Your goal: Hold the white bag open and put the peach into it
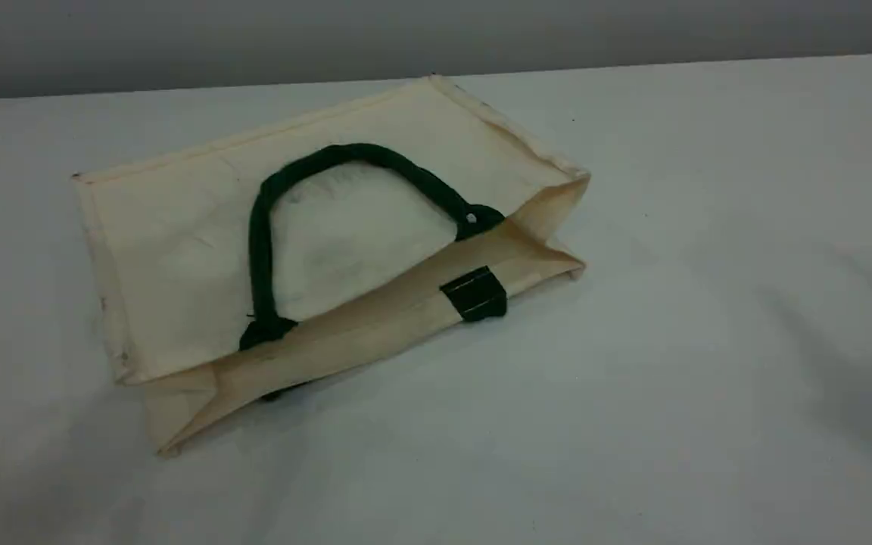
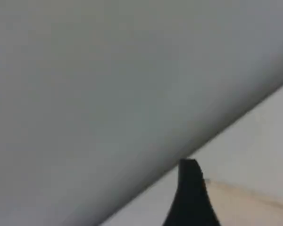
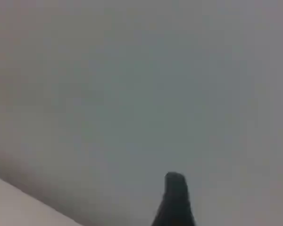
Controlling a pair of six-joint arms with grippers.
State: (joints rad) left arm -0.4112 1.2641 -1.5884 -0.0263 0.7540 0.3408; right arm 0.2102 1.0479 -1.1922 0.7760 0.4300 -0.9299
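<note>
White bag [image 1: 194,250] lies apart fr. left gripper [image 2: 191,197], open; right gripper [image 3: 174,202]: can't tell.

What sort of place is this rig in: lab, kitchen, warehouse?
Most likely a bare lab or test bench, not a lived-in room: a plain white-covered table, a blank grey wall behind it, and a white bag lying on its side like a prop.

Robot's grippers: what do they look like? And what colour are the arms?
Only one fingertip of each shows. The left gripper has a black tip, narrow and tapering, with a squared-off top. The right gripper has a dark tip too, blurry, with a rounder top. The arms are out of every view, so their colour, cables and markings cannot be told.
</note>
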